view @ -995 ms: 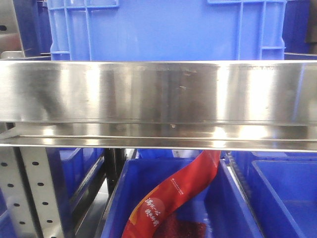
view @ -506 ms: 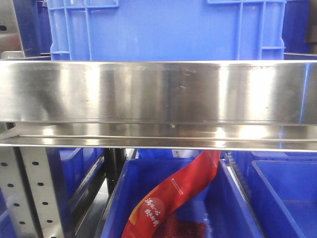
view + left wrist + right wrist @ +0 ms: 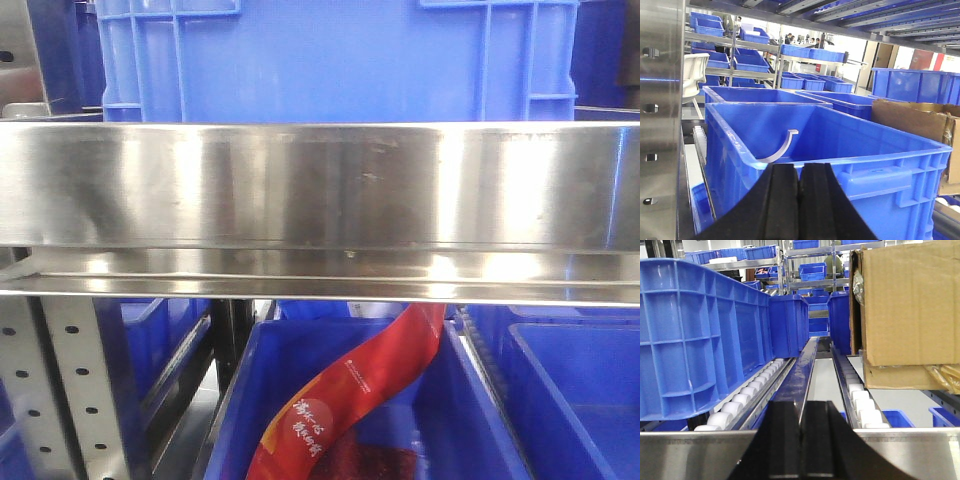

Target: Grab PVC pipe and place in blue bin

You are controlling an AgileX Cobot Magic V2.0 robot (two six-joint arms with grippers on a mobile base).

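The curved grey PVC pipe (image 3: 781, 148) lies inside the blue bin (image 3: 850, 165), propped against its back wall — apparently already dropped there — while the left claw (image 3: 799, 200) and the right claw (image 3: 803, 442) are both pressed together on nothing, clear of it.

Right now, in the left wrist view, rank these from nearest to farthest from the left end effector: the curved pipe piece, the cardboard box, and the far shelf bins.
1. The curved grey PVC pipe piece, inside the big blue plastic bin directly ahead of the left end effector.
2. The brown cardboard box, off to the right, behind the bin.
3. The small blue bins on the far shelves, high in the background.
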